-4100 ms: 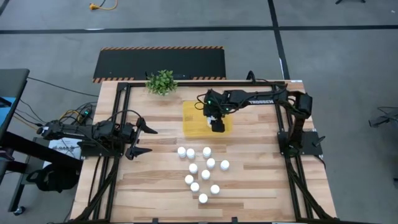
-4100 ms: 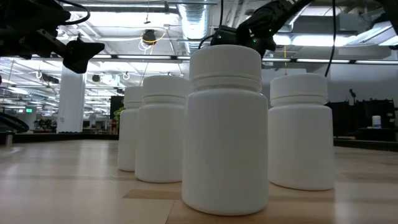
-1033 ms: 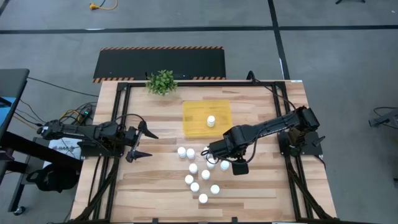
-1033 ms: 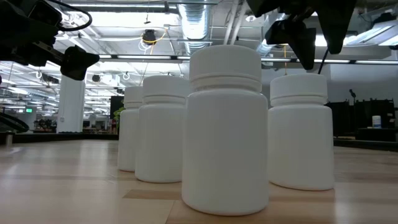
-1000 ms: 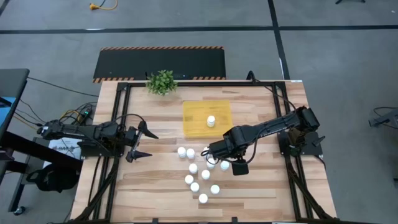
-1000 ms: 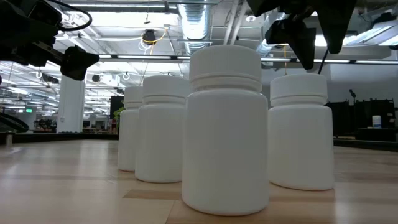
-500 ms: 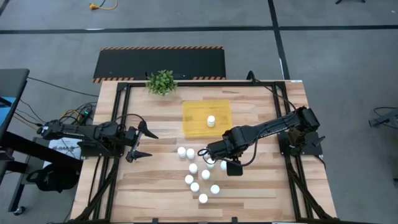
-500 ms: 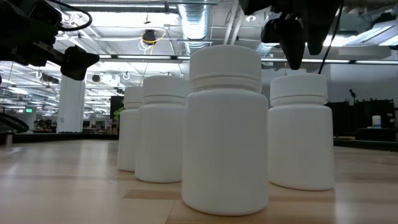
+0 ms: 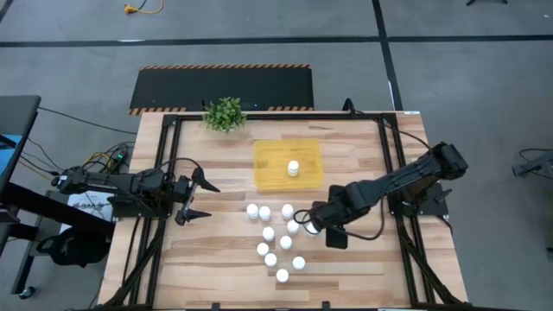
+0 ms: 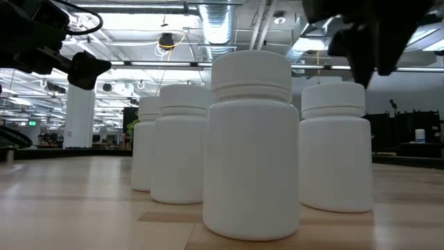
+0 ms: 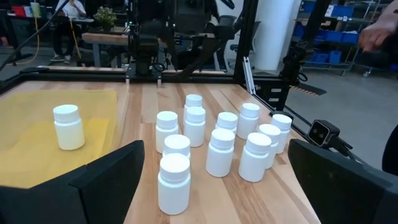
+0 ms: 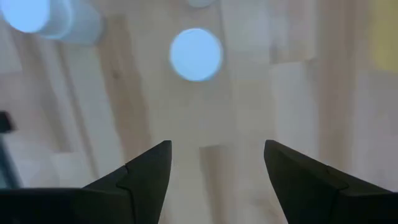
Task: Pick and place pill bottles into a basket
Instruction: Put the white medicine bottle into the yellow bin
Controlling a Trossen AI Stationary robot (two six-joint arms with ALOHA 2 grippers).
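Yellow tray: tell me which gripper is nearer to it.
Right. The right gripper, open, hovers just past the yellow tray's near edge, above the loose pill bottles. The left gripper, open, waits farther off at the table's left side.

The right gripper [image 12: 216, 163] looks straight down on the wooden table [image 12: 261, 93], its two dark fingers [image 12: 146, 168] spread wide apart with bare wood between them. Ahead of the fingers, one white bottle [image 12: 196, 54] shows as a round cap seen from above, clear of both fingertips. A second bottle [image 12: 53, 18] stands farther off at the picture's corner, with its side partly showing. A dark object at the picture's edge is too cut off to identify.
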